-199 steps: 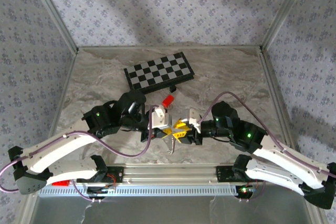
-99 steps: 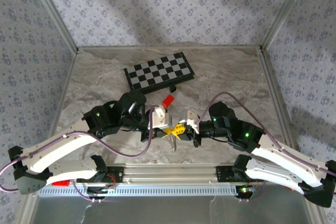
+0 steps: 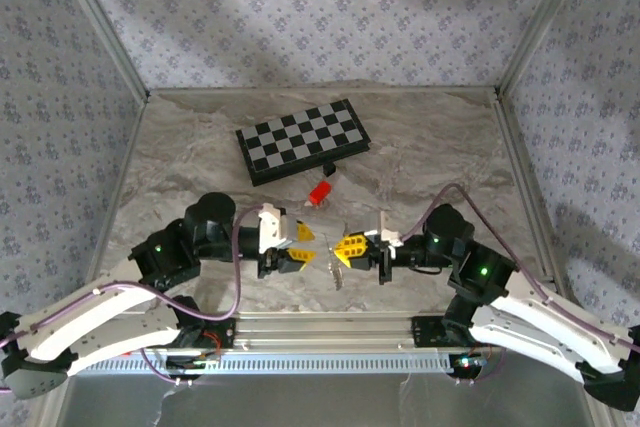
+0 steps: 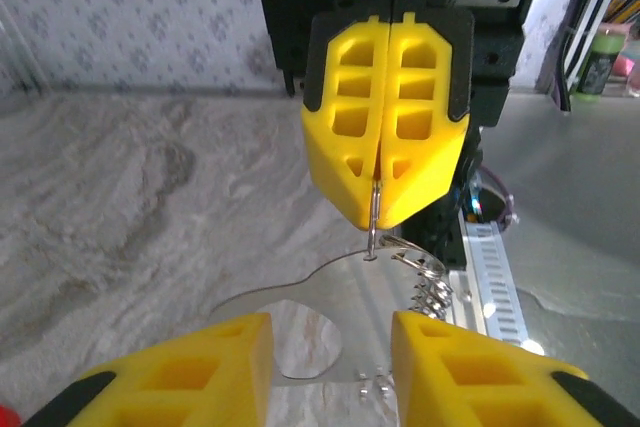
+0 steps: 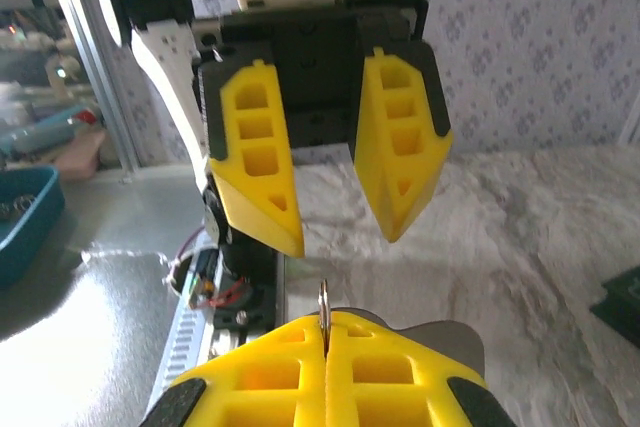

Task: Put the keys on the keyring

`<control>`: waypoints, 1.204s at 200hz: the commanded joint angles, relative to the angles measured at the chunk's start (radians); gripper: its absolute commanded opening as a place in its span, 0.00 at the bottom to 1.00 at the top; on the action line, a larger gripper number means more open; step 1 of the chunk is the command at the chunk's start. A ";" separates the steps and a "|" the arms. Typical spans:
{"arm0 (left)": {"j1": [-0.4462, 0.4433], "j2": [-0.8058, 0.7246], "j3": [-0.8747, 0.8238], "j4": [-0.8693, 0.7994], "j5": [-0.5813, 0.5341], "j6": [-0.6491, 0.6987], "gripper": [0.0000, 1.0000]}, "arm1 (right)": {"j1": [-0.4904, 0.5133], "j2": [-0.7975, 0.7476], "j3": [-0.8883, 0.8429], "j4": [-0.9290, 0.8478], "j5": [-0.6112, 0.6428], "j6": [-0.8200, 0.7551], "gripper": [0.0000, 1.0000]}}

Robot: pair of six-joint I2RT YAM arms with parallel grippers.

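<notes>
My right gripper (image 3: 348, 247) is shut on the keyring (image 5: 323, 299), a thin silvery ring seen edge-on between its yellow fingertips. In the left wrist view the ring (image 4: 372, 232) pokes out below the right gripper (image 4: 380, 205). Silvery coiled loops (image 4: 430, 285) and a flat silvery piece with a hole (image 4: 345, 292), likely one of the keys, hang from it. From above they dangle under the right fingers as a small silvery bit (image 3: 338, 273). My left gripper (image 3: 300, 246) faces it a short gap to the left, open and holding nothing (image 4: 330, 352).
A small red cylinder (image 3: 320, 191) lies just beyond the grippers, and a black-and-white chessboard (image 3: 303, 140) sits farther back. The metal rail (image 3: 320, 332) at the table's near edge runs right below both grippers. Patterned walls enclose the marble table.
The left gripper has opened and drawn back to the left, away from the right one. The right gripper has shut on the ring and risen slightly.
</notes>
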 commanded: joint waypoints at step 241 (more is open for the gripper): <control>-0.004 0.052 -0.044 0.395 0.158 -0.139 0.17 | -0.023 0.047 -0.150 0.581 -0.047 0.261 0.00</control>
